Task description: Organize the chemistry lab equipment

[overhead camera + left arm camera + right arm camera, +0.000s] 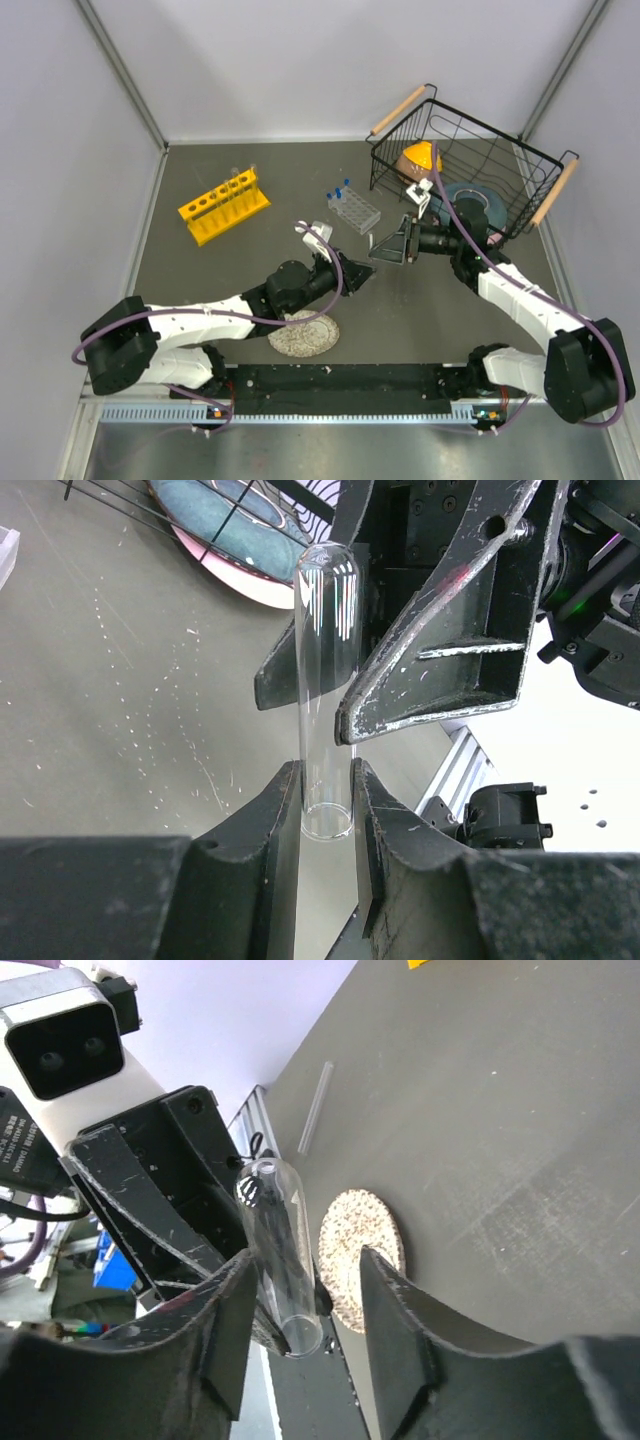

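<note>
left gripper [327,815] is clamping a long clear round-ended test tube [327,680] by its open end over the tabletop [520,1110], while right gripper [305,1260] jaws are straddling it, gapped on one side, not gripping.

Bright, even light with soft shadows. Glare streaks the test tube [328,680]; the left wrist view blows out white at four o'clock.
</note>
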